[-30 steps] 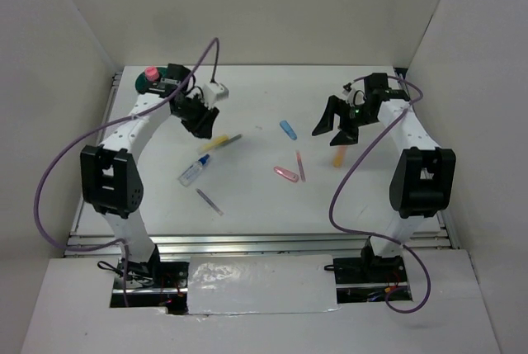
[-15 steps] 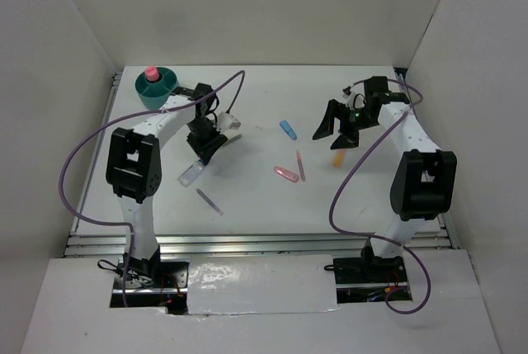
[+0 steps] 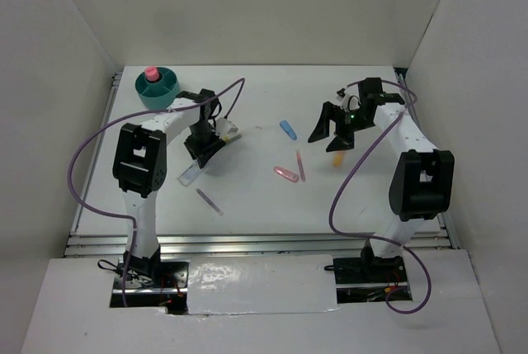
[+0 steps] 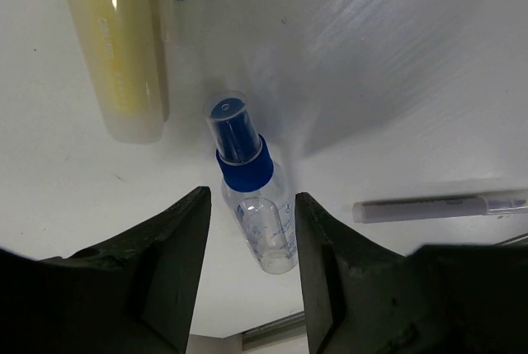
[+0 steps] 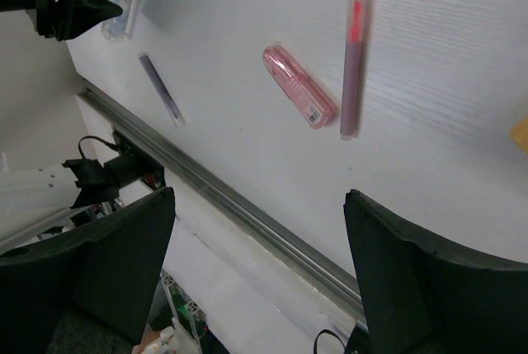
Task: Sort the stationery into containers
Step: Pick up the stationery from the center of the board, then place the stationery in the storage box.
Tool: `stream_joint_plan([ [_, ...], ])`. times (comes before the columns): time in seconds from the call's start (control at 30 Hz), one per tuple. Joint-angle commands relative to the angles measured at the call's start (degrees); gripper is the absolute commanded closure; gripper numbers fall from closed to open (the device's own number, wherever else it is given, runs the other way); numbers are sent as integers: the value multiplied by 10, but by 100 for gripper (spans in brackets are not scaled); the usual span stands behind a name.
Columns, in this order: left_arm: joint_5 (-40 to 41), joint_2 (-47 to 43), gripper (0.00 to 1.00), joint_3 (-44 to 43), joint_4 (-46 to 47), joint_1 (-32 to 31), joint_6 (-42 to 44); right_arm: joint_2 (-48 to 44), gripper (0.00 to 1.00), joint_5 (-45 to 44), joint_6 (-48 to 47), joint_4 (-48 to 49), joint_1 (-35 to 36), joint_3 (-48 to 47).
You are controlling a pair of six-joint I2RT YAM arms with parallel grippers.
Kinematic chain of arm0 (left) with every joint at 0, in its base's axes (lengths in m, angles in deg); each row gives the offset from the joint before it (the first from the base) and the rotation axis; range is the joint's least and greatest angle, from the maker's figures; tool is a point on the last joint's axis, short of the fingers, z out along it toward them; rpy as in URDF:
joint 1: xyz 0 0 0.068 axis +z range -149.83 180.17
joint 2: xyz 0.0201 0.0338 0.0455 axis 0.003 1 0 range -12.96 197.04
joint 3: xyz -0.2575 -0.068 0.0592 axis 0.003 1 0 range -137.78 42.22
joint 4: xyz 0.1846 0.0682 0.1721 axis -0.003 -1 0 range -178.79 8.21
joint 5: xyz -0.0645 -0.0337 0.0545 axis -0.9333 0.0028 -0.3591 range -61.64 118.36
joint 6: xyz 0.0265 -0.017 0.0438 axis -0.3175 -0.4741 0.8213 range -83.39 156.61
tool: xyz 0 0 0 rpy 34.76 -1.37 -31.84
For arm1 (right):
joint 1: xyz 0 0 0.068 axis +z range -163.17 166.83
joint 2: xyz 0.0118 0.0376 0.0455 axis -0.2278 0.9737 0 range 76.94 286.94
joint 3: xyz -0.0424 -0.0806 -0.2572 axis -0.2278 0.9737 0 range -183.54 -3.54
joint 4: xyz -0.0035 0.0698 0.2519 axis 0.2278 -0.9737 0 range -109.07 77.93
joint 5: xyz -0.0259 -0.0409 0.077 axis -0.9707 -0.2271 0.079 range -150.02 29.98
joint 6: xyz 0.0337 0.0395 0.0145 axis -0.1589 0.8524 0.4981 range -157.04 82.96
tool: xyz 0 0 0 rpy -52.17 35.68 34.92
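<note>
The left gripper [image 4: 250, 210] hangs over the white blue-capped bottle [image 4: 245, 160], its 2 jaws apart with gaps on either side. The yellow highlighter [image 4: 120, 49] lies just beyond it and a purple pen [image 4: 437, 205] lies nearer. The right gripper [image 5: 260, 238], spread wide and empty, hangs right of the pink clip [image 5: 299, 87] and pink pen [image 5: 353, 57]. The teal tub [image 3: 171, 90] sits in the far-left corner by the wall.

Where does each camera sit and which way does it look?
Top external: high behind the robot, looking down at the table; left arm and right arm show.
Left wrist: on its arm, looking down through the left pincer at the blue-capped bottle.
Right wrist: on its arm, looking down past the right pincer at the pink clip.
Shared: both wrist views show that bottle.
</note>
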Motion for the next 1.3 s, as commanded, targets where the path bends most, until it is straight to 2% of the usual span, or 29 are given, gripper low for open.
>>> stream_joint_plan([
  [0.0, 8, 13, 42, 4, -4, 1, -18, -29, 11, 5, -6, -6, 5, 1],
  [0.2, -4, 17, 42, 28, -3, 1, -18, -28, 11, 4, -6, -5, 5, 2],
  [0.37, -6, 20, 45, 55, -6, 1, -15, -27, 11, 4, -4, -5, 5, 1],
  [0.47, -11, 6, 55, 59, 0, 9, -13, -34, 12, 2, -5, -6, 8, 1],
  [0.5, -16, -8, 67, 46, -2, 16, -13, -37, 12, -2, -4, -6, 8, 1],
  [0.6, -82, -46, 83, -12, -32, 41, -4, -45, 12, -6, -4, -9, 8, -1],
  [0.7, -160, -94, 92, -84, -52, 80, 8, -51, 12, -9, -3, -7, 9, -2],
  [0.77, -183, -113, 100, -126, -35, 128, 9, -52, 12, -10, -2, -7, 10, -3],
  [0.8, -218, -132, 100, -134, -20, 148, 11, -51, 12, -10, -3, -6, 11, -4],
  [0.93, -317, -176, 100, -127, 126, 295, -33, -42, 12, -14, -6, -10, 13, -10],
  [0.97, -338, -182, 100, -109, 206, 319, -50, -35, 12, -14, -8, -12, 14, -13],
  [1.03, -384, -194, 100, -84, 295, 370, -100, -28, 12, -16, -10, -13, 14, -16],
  [1.07, -394, -197, 100, -57, 341, 385, -120, -26, 12, -16, -10, -12, 14, -17],
  [1.1, -400, -196, 100, -46, 433, 394, -135, -22, 12, -17, -7, -10, 15, -17],
  [1.2, -387, -174, 100, -18, 577, 418, -194, -13, 12, -14, -8, -8, 17, -18],
  [1.27, -387, -141, 100, -24, 634, 427, -232, -4, 12, -17, -8, -8, 19, -20],
])
